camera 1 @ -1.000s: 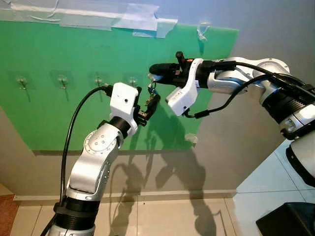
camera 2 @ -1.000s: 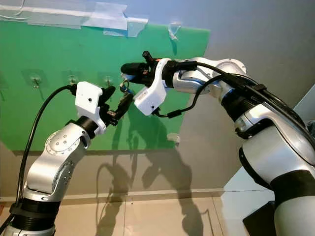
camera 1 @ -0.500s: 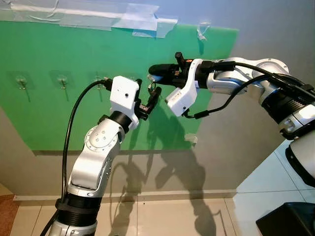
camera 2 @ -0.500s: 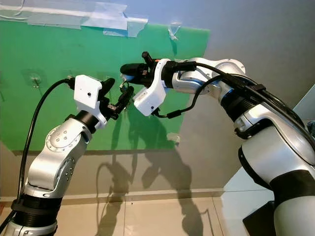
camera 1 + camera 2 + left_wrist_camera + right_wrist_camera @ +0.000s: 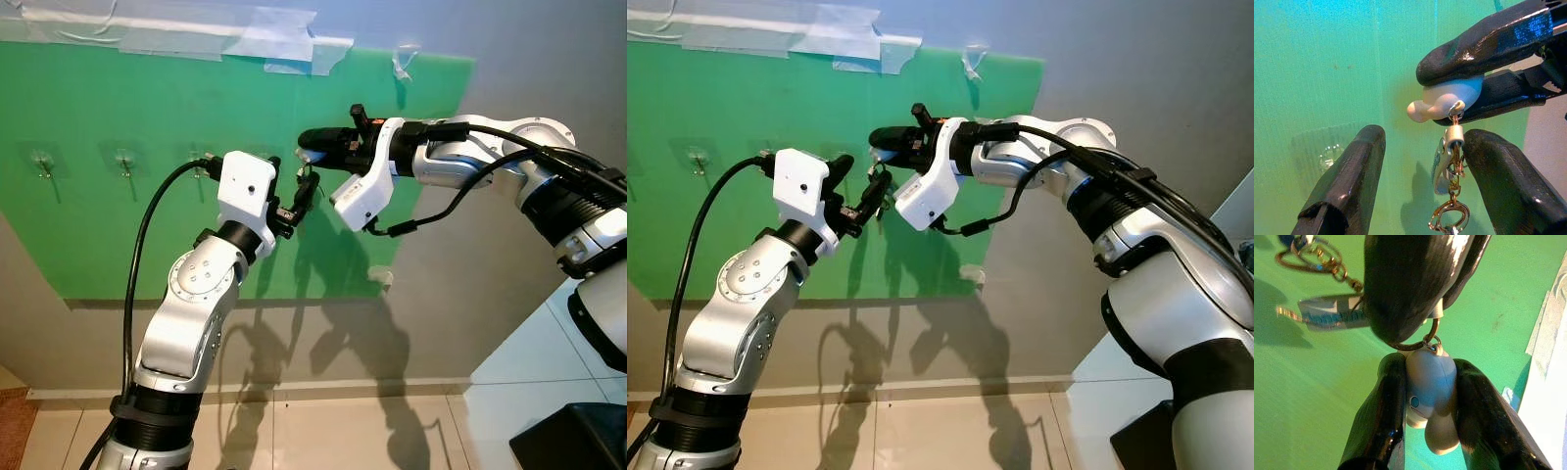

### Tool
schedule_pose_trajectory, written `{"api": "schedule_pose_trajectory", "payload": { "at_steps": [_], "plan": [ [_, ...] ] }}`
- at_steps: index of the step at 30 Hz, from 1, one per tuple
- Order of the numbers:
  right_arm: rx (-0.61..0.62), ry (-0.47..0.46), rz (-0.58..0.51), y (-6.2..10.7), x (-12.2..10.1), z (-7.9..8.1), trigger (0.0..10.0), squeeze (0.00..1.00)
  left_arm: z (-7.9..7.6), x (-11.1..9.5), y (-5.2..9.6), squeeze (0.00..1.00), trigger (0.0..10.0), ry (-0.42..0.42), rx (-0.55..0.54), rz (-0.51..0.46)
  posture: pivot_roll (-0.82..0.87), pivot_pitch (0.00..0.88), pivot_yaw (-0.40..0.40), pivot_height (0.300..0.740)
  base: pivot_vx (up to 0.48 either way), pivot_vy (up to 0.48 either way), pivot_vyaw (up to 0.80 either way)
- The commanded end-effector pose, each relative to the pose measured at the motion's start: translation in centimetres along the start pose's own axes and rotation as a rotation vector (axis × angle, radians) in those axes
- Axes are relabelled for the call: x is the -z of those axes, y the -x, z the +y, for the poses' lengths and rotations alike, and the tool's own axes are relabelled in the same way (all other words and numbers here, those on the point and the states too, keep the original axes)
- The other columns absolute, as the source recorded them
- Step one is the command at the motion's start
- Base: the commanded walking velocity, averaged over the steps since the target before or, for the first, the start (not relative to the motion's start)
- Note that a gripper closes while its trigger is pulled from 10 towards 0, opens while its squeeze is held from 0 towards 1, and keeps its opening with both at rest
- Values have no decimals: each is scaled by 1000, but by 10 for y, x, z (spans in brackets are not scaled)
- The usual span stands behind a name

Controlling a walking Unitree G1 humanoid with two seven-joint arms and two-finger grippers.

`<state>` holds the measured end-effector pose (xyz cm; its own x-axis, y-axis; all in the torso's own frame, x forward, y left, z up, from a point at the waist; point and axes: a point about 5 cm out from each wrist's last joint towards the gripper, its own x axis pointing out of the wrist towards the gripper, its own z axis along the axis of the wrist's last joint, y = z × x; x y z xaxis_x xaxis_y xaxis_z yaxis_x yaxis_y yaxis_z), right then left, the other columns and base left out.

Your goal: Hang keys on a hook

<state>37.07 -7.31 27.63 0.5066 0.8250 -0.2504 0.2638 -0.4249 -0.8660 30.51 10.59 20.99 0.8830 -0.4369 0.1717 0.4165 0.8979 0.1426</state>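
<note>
Glossy black hand fingers [image 5: 1347, 186], metal keys [image 5: 1447, 166], smooth white charm [image 5: 1442, 103].

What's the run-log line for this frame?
right tool: shut on white charm | keys: dangling between open left tool fingers | hook: bare

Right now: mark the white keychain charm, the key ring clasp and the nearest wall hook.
white keychain charm [image 5: 1442, 100]: left wrist view, its rounded body between the right gripper's fingers.
key ring clasp [image 5: 1448, 217]: left wrist view, the brass loop's rim.
wall hook [image 5: 1327, 155]: left wrist view, its metal centre.

Keys [image 5: 1449, 196] cut off at left wrist view's edge
</note>
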Motion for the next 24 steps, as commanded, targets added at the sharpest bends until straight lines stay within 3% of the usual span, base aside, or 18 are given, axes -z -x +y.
{"api": "schedule_pose_trajectory", "payload": {
  "at_steps": [1,10,11,13,14,24],
  "plan": [
    [9,20,21,3,6,-7,0,0,-1,-10,-2,0,5804,-21,2,-39,-70,0,-31,740,0,0,0],
    [6,18,26,2,7,-7,0,0,0,-9,-2,0,5961,-19,0,-36,-70,0,-32,740,0,0,0],
    [8,19,24,2,7,-7,0,0,0,-9,-2,0,4510,-17,1,-36,-70,0,-32,740,0,0,0],
    [10,20,23,2,7,-8,0,0,0,-9,-2,0,4510,-16,1,-36,-71,0,-32,740,0,0,0],
    [13,18,20,2,6,-9,0,0,0,-9,-2,0,0,-17,3,-38,-71,0,-32,740,0,0,0],
    [20,15,15,2,6,-10,0,0,-2,-11,-4,0,0,-17,19,-50,-77,0,-27,740,0,0,0]
  ]
}}
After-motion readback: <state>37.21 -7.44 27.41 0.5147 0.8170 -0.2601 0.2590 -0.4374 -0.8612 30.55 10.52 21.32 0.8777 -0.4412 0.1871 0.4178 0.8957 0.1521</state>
